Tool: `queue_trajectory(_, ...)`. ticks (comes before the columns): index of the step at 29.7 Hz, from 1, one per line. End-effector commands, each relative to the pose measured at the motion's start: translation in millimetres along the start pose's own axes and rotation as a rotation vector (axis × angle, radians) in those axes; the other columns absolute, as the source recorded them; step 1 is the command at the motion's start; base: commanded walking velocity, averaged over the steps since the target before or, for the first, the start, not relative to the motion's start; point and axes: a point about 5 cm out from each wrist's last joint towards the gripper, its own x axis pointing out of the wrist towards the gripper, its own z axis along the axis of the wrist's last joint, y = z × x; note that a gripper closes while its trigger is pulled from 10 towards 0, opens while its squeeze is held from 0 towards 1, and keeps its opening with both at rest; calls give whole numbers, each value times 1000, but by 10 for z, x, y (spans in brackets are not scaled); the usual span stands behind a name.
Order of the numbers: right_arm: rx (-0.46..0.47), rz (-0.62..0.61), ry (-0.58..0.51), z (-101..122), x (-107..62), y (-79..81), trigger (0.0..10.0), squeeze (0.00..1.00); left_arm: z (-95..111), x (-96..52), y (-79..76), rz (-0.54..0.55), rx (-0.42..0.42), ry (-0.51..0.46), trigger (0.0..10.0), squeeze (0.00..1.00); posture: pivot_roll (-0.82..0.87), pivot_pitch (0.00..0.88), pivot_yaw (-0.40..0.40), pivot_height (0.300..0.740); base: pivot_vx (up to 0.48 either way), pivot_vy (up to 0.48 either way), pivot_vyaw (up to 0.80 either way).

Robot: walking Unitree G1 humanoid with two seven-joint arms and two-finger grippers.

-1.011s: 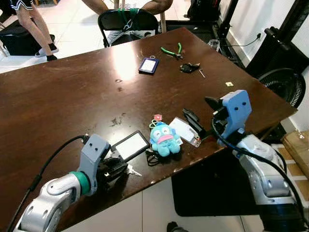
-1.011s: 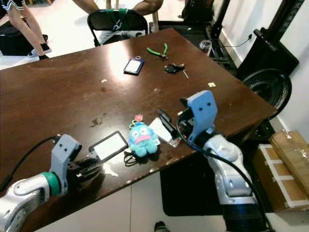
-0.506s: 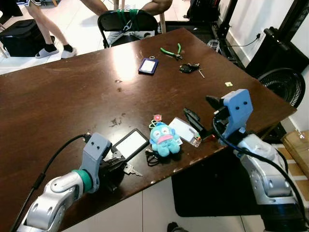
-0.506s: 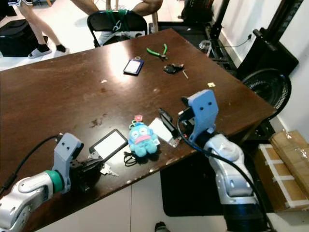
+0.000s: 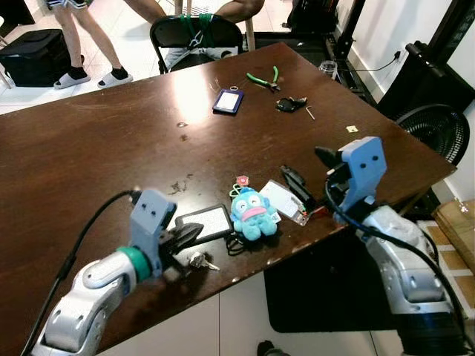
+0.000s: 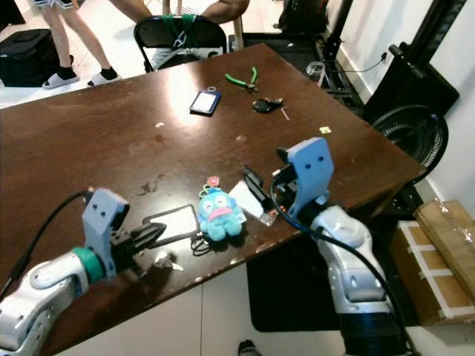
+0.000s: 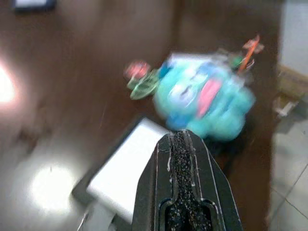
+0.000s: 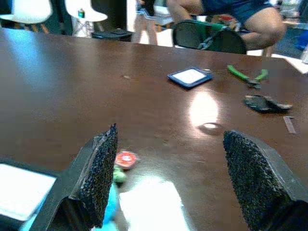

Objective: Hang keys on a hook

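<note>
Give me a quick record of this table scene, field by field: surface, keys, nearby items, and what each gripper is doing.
surface: dark brown wooden table
keys: silver keys lying near the table's front edge, not held
beside keys: black-framed card holder, blue plush keychain, clear badge holder
far side: blue card holder, green pliers
left gripper: fingers shut, tips over the black-framed card holder
right gripper: fingers open, empty, at the table's right edge
hook: cannot tell

No text, label, brand or number can be read. The white card in the black holder (image 5: 210, 222) at the table's 6 o'clock edge looks blank, and the blue badge (image 5: 228, 100) toward 12 o'clock is too small to tell.
</note>
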Motion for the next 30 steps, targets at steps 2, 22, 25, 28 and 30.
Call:
queue_trajectory(2,-18,52,17,-52,31,131,10000,0,-53,-27,-108,-19,68,40,10000,0,-177,90,110,740,0,0,0)
queue_trajectory(22,72,581,205,-460,212,837,10000,0,106,-84,-162,91,57,4,10000,0,-95,96,65,740,0,0,0)
queue_trajectory(25,35,634,288,-607,90,790,10000,0,-3,-147,8,224,10,59,10000,0,-99,98,63,740,0,0,0)
queue_trajectory(28,18,650,304,-634,79,785,10000,0,-50,-188,87,282,-1,84,10000,0,-97,97,61,740,0,0,0)
queue_trajectory(30,5,658,306,-640,102,799,10000,0,-78,-218,145,320,-4,99,10000,0,-89,95,58,740,0,0,0)
